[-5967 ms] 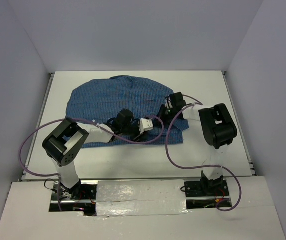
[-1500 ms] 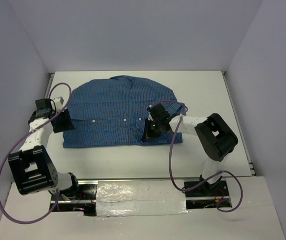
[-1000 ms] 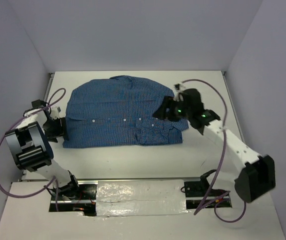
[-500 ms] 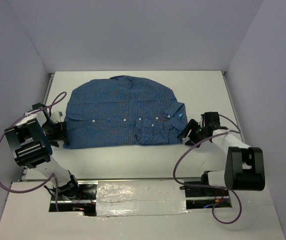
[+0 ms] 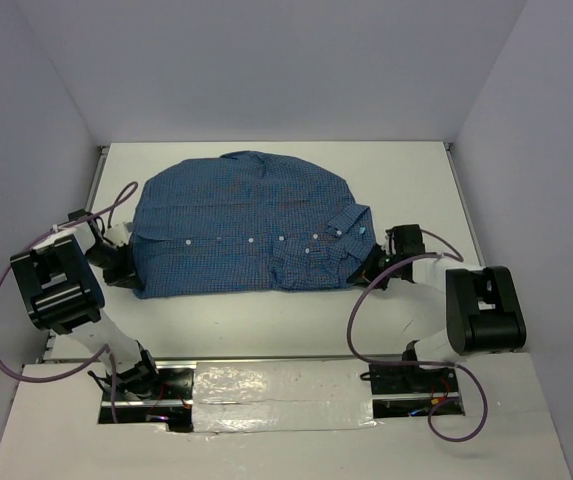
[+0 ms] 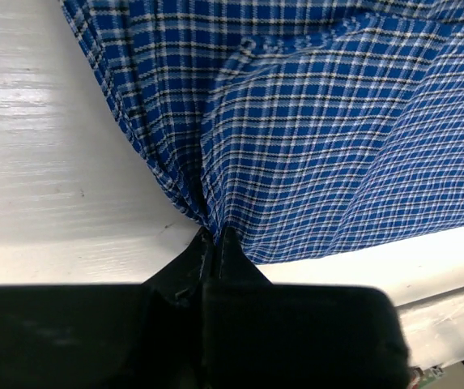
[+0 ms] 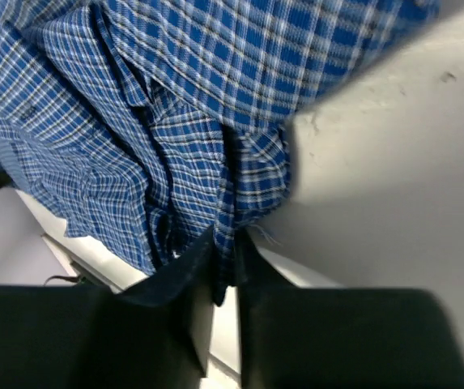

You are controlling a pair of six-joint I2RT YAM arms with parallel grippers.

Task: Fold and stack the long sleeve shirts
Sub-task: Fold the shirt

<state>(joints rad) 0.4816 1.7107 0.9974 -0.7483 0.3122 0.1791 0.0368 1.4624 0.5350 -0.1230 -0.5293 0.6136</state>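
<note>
Top external view: a blue finely checked cotton button-up shirt [image 5: 241,215] lies spread and face-up on the white bench [image 5: 266,320]. Its row of small white buttons [image 5: 251,241] runs across the near half. One cuffed sleeve [image 5: 341,228] is folded inward over the shirt's right part.

Both arms lie low along the bench, one at each end of the shirt's near side edge. The left gripper [image 5: 126,268] is at the shirt's near-left corner. The right gripper [image 5: 368,268] is at the near-right corner, just below the folded cuff.

The left wrist view shows that gripper's fingers pressed together on the edge. Pleats of checked cloth fan out from the pinch, so the fabric is under light tension. The right wrist view shows the same on the other side: the fingers pinch a bunched gather of cloth, with several layers crumpled above it.

Holding the two near corners at once looks deliberate. With both ends caught, the near side can be lifted as one straight edge and carried toward the far side edge, giving a clean fold rather than a skewed one. The low, flat approach likely lets the fingers slide under the edge without rucking the body of the shirt.

The fold itself is not yet made. The bunching at the right pinch may leave a wrinkle if it is not pulled taut.
</note>
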